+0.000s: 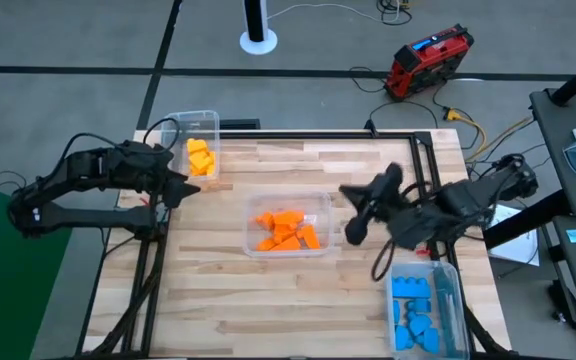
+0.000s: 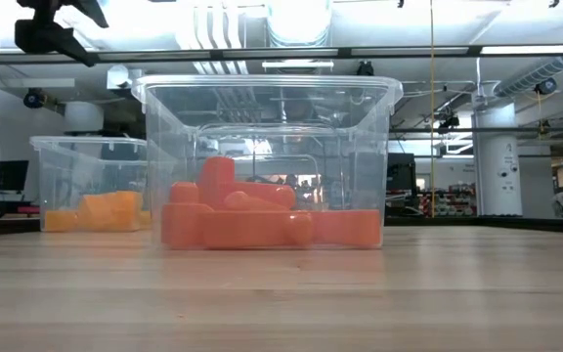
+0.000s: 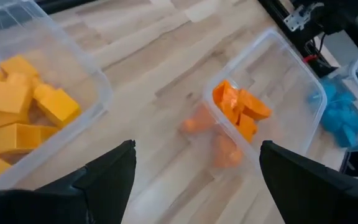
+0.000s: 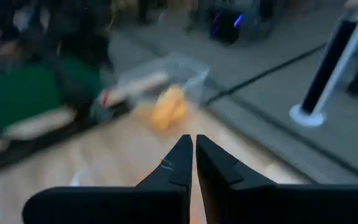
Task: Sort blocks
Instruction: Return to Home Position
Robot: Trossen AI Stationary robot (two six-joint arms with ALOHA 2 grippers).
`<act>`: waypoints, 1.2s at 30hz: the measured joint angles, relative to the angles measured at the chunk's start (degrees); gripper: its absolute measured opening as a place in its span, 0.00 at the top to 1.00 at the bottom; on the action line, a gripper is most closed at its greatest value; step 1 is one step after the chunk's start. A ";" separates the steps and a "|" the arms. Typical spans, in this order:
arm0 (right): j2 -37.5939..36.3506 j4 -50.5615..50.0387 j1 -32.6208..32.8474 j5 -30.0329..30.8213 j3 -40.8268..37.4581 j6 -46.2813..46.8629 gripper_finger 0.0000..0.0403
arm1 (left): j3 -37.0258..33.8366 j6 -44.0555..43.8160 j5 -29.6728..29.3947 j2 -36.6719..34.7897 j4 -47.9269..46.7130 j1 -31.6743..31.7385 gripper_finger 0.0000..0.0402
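The left arm [image 1: 78, 185] reaches in from its own side with the elbow bent, forearm low and pointing inward. The left gripper [image 3: 197, 149] has its two dark fingers [image 3: 114, 171] spread wide, nothing between them. The right arm [image 1: 468, 200] lies folded across from it, wrist raised. The right gripper [image 4: 191, 142] has its fingers pressed together (tips touching, nothing held) and points toward the left arm.
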 joint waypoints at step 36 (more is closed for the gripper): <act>-31.68 46.75 -30.98 -63.94 -31.68 -39.88 0.97 | -27.63 23.51 2.70 -37.57 50.51 -4.19 0.22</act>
